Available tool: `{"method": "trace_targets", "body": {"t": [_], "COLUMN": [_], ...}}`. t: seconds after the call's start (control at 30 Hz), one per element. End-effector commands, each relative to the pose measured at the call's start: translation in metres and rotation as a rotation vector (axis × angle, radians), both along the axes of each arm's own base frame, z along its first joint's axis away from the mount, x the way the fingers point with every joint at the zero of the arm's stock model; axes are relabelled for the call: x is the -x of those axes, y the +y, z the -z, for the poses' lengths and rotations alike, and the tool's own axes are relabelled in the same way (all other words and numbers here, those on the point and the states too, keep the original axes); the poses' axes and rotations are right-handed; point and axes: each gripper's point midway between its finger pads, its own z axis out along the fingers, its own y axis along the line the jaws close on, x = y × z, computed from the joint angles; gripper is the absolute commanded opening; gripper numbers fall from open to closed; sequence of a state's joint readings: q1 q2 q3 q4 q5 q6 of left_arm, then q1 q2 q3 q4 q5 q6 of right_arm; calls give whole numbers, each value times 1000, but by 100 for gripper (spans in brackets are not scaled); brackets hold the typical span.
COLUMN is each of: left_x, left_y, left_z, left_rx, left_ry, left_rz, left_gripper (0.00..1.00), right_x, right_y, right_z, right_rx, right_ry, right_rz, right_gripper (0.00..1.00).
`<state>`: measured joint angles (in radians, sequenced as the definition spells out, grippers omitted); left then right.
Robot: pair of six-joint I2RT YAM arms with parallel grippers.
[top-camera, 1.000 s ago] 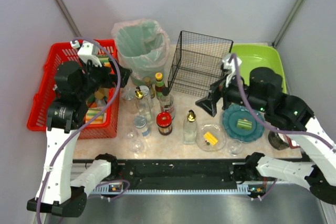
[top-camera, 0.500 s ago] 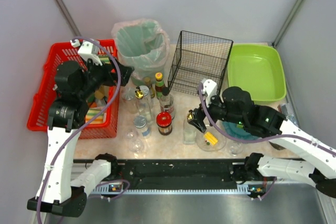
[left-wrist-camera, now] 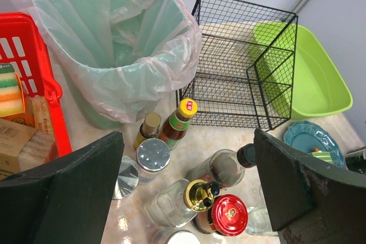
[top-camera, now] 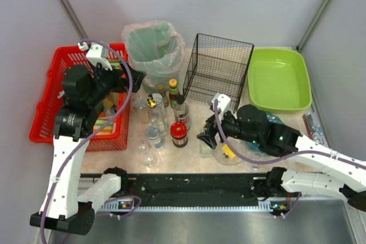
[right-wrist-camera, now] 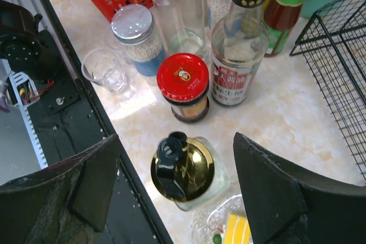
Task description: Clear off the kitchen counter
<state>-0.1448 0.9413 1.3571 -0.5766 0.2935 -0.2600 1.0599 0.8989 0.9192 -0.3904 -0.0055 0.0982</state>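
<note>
Top external view: your kitchen counter [top-camera: 191,161] runs across the middle, crowded with bottles and jars between a red basket [top-camera: 43,110] on the left and a green tub [top-camera: 280,78] at the far right. A bin [top-camera: 151,41] lined with a pale bag and a black wire rack [top-camera: 220,67] stand at the back. Your left gripper [top-camera: 130,78] hangs over the basket's right edge, just beside the bin. Your right gripper [top-camera: 207,139] sits low over the front of the counter, just right of a red-lidded jar [top-camera: 179,132] and just left of a glass bowl [top-camera: 231,152].

Left wrist view: the left gripper's fingers [left-wrist-camera: 63,187] stand wide apart with nothing between them. Below them you see the bin, the rack and the bottle cluster on the marbled counter, with a teal plate [left-wrist-camera: 309,135] at the right.

Right wrist view: the right gripper's fingers [right-wrist-camera: 74,192] are apart, one on each side of a gold-capped bottle [right-wrist-camera: 183,167], with a gap showing on both sides. Beyond it stand the red-lidded jar, a black-capped bottle [right-wrist-camera: 239,55] with a red and white label, a shaker jar [right-wrist-camera: 132,30] with a silver lid, and a small glass [right-wrist-camera: 106,70] near the counter's front edge.
</note>
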Motion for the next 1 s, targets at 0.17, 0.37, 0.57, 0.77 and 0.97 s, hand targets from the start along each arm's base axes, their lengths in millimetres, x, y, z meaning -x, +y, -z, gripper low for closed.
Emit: {"method": "trace_targets", "body": {"t": [0.17,0.37,0.57,0.77,0.97], "left_x": [3,4,2,0,2], "left_y": [-4,-5,-5,-6,-5], "left_z": [-26,-24,-14,-11,-13], "left_rx": [42,44,39,38,39], "left_ry": [-87,-80,-45,-39,-45], "left_rz": [17,23,24,24,21], "left_gripper": [99,99,99,99,99], "right_x": [-13,-16,-14,-14,-21], "right_y": [11,5,3,5,4], "right_z": [-3,5,11,13,-18], "right_rx": [-84,-97,-62,-49,-82], "right_ry": [-51,-51,-63,-63,-113], "right_rz": [99,136,121,113,149], "right_gripper": [74,63,42,9,0]}}
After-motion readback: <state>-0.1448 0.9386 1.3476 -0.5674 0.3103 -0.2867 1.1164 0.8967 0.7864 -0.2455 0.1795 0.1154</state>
